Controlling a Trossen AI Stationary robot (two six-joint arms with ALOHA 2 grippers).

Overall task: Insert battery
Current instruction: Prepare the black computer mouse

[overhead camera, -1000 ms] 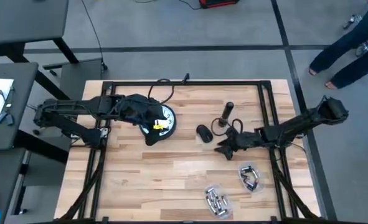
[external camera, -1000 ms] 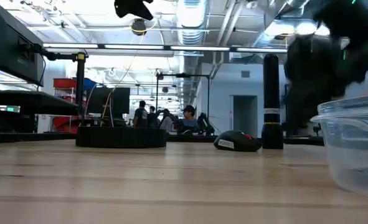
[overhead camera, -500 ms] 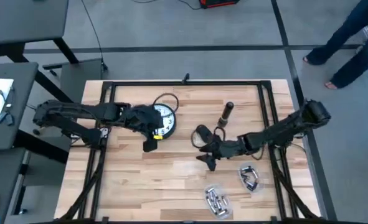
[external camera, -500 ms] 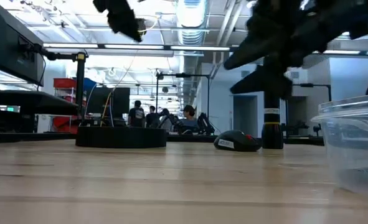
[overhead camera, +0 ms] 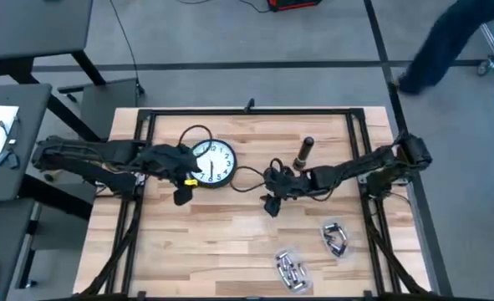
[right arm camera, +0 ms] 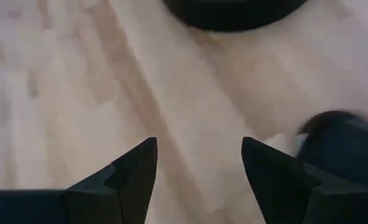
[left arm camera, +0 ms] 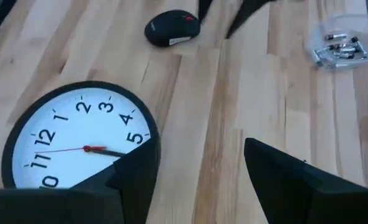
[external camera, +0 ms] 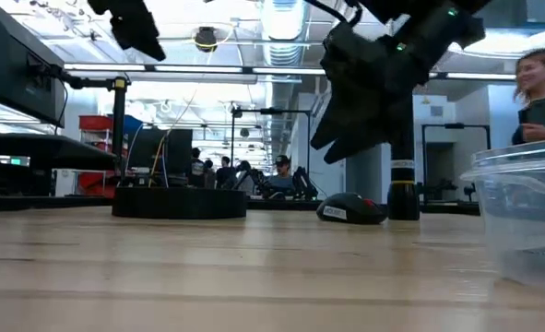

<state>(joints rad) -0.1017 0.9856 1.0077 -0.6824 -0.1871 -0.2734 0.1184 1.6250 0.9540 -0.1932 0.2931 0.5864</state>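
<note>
A black-rimmed wall clock (overhead camera: 212, 162) lies face up on the wooden table, also seen in the left wrist view (left arm camera: 71, 146). A black mouse (left arm camera: 171, 28) lies to its right, and a black flashlight (overhead camera: 304, 153) stands farther right. Batteries lie in a clear container (overhead camera: 290, 269) near the front edge. My left gripper (overhead camera: 182, 196) hovers open at the clock's near left rim. My right gripper (overhead camera: 268, 206) hovers open above the table just near the mouse (right arm camera: 342, 146), with nothing between its fingers.
A second clear container (overhead camera: 336, 237) with dark parts stands at the front right and looms large in the low view (external camera: 521, 221). A cable (overhead camera: 245, 172) runs from the clock toward the right arm. A person (external camera: 541, 83) stands beyond the table's right.
My left gripper has drawn back toward the table's left edge, off the clock, whose face now shows almost whole. My right gripper has travelled toward the table's left, past the mouse toward the clock. The clock, mouse and flashlight have stayed in place.
</note>
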